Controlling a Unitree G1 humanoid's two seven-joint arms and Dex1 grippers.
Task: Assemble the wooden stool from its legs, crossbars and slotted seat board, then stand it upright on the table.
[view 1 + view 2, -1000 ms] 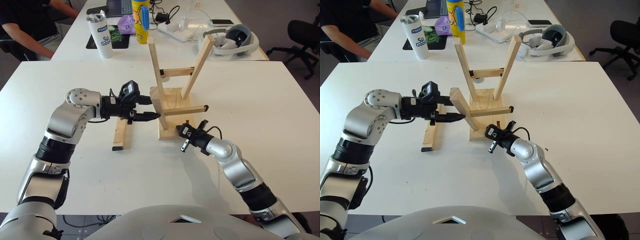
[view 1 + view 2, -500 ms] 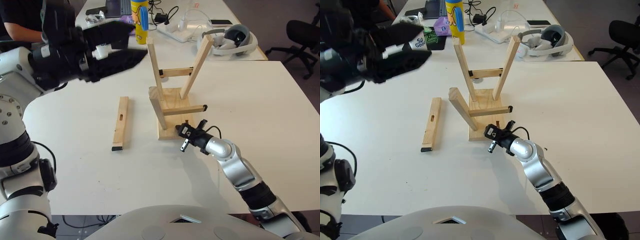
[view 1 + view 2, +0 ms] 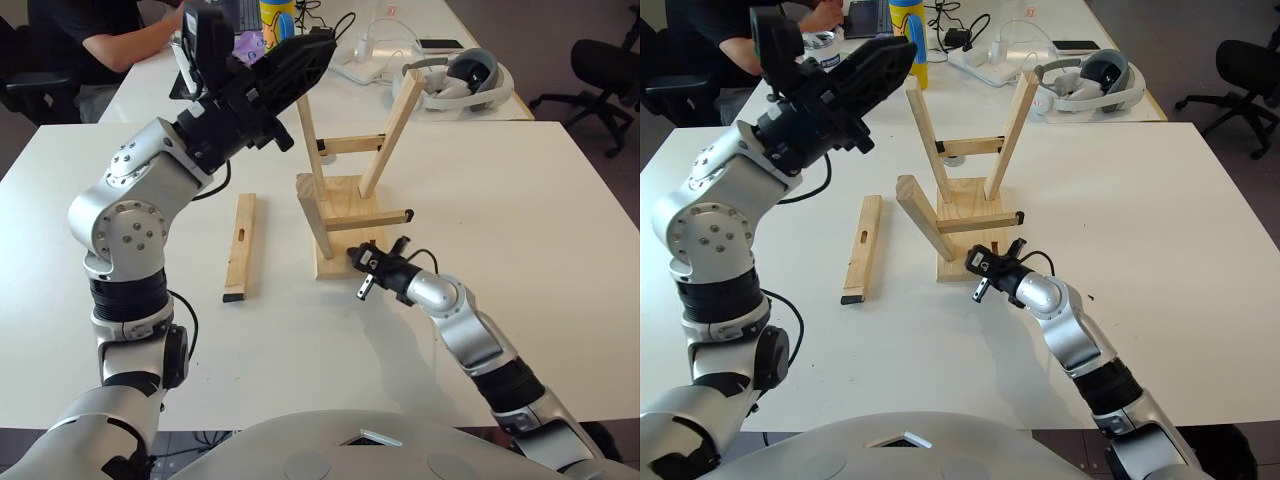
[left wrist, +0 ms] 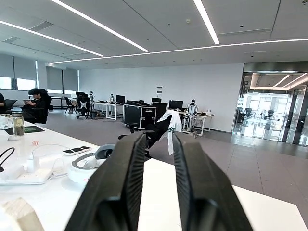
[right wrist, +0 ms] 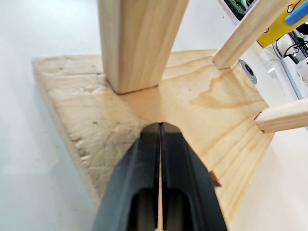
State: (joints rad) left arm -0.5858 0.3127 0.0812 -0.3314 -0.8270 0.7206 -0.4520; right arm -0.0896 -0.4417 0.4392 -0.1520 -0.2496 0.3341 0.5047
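Eye views, pale oblong wooden seat board point(image 3: 345, 200) lying flat, legs point(image 3: 308, 130) up, my left gripper point(image 3: 316, 44) raised above it, left wrist view, black fingers point(image 4: 127, 168) slightly parted, empty, right wrist view, my right gripper point(image 5: 160, 127) pressed together over that board.

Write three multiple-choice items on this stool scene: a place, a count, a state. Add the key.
1. The loose leg lies: A) on the table, left of the seat board; B) across the seat board; C) on the floor.
2. Legs standing in the seat board: A) two; B) three; C) four.
3. The fingers of the right gripper are: A) wide open; B) shut; C) half open.
1 A, it lies flat beside the board; 2 B, three rise from it; 3 B, the wrist view shows them pressed together.
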